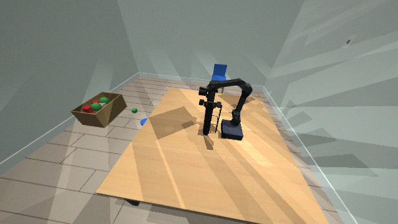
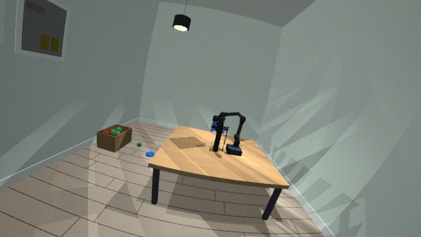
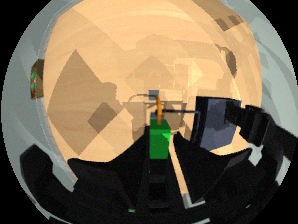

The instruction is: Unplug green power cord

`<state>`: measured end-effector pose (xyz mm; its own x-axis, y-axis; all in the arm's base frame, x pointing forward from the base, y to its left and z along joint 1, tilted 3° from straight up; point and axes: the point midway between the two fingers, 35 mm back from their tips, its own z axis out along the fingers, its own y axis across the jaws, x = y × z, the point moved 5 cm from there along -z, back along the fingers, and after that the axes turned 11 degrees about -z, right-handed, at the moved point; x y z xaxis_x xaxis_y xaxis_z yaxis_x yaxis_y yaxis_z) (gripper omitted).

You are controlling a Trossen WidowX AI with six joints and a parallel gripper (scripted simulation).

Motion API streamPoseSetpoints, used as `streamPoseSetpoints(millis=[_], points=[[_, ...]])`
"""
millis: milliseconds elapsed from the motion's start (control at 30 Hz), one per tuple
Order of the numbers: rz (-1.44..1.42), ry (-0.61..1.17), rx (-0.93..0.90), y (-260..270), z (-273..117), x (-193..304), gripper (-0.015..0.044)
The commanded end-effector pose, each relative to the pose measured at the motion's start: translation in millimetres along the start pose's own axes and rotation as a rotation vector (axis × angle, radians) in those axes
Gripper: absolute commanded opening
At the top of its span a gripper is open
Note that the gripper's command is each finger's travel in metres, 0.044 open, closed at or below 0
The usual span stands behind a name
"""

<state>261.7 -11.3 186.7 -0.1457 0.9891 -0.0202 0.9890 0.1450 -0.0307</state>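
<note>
The power strip is a dark, narrow bar standing upright on the table, left of the arm's base. My gripper is at its upper end, fingers partly open. In the wrist view the green plug lies in the gap between the fingertips, with a strip of table showing between it and the right finger. The fingers do not look clamped on it. An orange cord shows just beyond the plug. How deep the plug sits in the strip is hidden.
The arm's dark base stands close to the right of the strip, with a thin dark frame between them. A wooden box with balls and blocks is on the floor at the left.
</note>
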Motion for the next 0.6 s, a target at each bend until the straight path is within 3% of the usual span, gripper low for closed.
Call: streamPoseSetpoints(millis=[0, 267, 400, 567], points=[[0.005, 0.003, -0.001, -0.1, 2.7, 1.3, 0.0160], [0.005, 0.003, -0.001, -0.1, 11.2, 1.3, 0.0160], [0.000, 0.000, 0.000, -0.2, 8.6, 0.8, 0.0055], [0.000, 0.000, 0.000, -0.2, 8.6, 0.8, 0.0022]])
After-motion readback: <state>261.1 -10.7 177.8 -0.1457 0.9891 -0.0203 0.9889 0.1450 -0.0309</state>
